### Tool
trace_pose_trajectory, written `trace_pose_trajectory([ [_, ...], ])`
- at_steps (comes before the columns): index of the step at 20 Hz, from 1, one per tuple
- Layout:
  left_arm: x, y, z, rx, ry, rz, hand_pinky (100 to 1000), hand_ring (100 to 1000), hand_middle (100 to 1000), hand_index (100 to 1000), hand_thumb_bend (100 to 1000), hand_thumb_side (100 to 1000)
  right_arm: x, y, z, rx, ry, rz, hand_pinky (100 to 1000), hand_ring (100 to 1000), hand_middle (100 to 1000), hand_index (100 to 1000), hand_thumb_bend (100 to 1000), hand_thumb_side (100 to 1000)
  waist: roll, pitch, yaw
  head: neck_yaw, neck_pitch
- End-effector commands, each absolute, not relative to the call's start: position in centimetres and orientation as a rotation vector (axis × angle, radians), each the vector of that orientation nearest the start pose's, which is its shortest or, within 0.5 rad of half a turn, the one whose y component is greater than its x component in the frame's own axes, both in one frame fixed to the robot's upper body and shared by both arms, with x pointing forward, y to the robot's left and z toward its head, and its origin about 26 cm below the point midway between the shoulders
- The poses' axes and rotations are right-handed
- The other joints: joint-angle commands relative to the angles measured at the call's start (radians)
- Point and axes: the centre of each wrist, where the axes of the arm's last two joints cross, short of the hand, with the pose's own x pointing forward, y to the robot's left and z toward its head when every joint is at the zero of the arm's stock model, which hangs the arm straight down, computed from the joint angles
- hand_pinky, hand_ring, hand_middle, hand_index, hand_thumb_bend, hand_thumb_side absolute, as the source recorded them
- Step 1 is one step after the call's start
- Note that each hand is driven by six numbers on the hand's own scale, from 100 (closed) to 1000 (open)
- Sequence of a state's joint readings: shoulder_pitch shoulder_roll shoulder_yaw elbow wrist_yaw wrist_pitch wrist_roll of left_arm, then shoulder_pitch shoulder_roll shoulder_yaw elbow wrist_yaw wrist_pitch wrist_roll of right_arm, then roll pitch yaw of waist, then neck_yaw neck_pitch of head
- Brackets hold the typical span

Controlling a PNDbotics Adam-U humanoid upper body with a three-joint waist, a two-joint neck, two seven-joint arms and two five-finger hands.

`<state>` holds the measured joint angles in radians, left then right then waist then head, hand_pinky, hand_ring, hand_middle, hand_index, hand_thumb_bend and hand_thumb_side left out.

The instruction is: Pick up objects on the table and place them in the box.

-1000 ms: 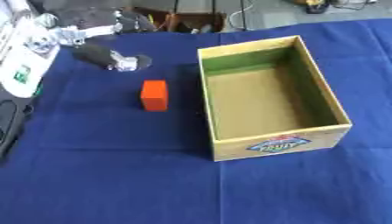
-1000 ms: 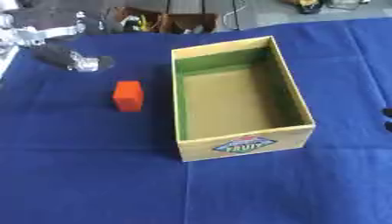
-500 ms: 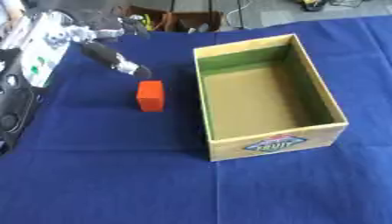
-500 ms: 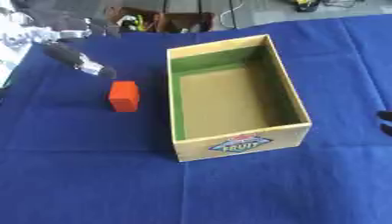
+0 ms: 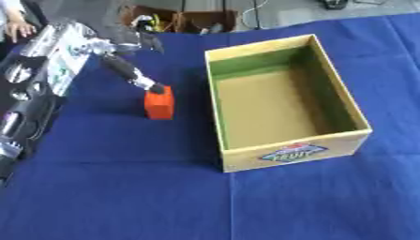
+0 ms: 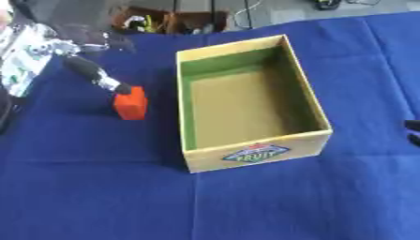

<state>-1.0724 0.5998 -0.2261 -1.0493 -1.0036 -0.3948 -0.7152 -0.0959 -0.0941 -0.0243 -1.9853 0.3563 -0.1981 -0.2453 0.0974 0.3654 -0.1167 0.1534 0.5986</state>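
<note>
The left hand [image 5: 123,65] reaches down with straight fingers [image 5: 152,86], holding nothing, one tip touching the top of the orange block [image 5: 159,104] standing on the blue tabletop [image 5: 123,187] just left of the empty cardboard box [image 5: 283,140]. To grasp well, fingers and thumb should straddle the block's sides before curling. The right hand [image 6: 413,129] barely shows at the right edge; its fingers cannot be made out.

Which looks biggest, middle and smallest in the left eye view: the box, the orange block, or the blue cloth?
1. Blue cloth: it covers nearly the whole table.
2. Box: open and empty.
3. Orange block: far smaller, beside the box with a finger of the left robot hand at its top.

Orange block [image 5: 159,104], blue cloth [image 5: 123,187] (green-lined box [image 5: 279,93])
</note>
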Motion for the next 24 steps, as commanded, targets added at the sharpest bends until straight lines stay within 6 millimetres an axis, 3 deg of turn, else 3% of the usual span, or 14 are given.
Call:
trace_pose_trajectory([
  [1,46.7,29.0,30.6,0.936,-0.912,-2.272,773,916,996,1000,719,957,27.6,-25.1,13.2,-0.556,-2.311,0.123,814,959,693,940,100,983,-0.002,-0.016,0.0,-0.002,-0.01],
  [4,46.5,29.4,29.9,0.88,-0.952,-2.291,738,891,968,1000,617,942,27.6,-25.1,13.2,-0.56,-2.308,0.121,814,960,692,940,100,984,0.0,-0.014,0.001,-0.008,-0.01],
  [19,46.8,29.9,27.3,0.842,-0.859,-2.277,727,876,957,1000,619,853,27.7,-24.9,13.3,-0.555,-2.31,0.116,815,959,688,936,100,982,-0.006,-0.003,-0.004,-0.009,-0.019],
  [24,46.8,29.6,27.2,0.842,-0.863,-2.288,673,831,906,1000,561,801,27.7,-24.8,13.3,-0.554,-2.31,0.118,816,960,687,936,100,981,-0.006,0.003,-0.005,-0.007,-0.023],
])
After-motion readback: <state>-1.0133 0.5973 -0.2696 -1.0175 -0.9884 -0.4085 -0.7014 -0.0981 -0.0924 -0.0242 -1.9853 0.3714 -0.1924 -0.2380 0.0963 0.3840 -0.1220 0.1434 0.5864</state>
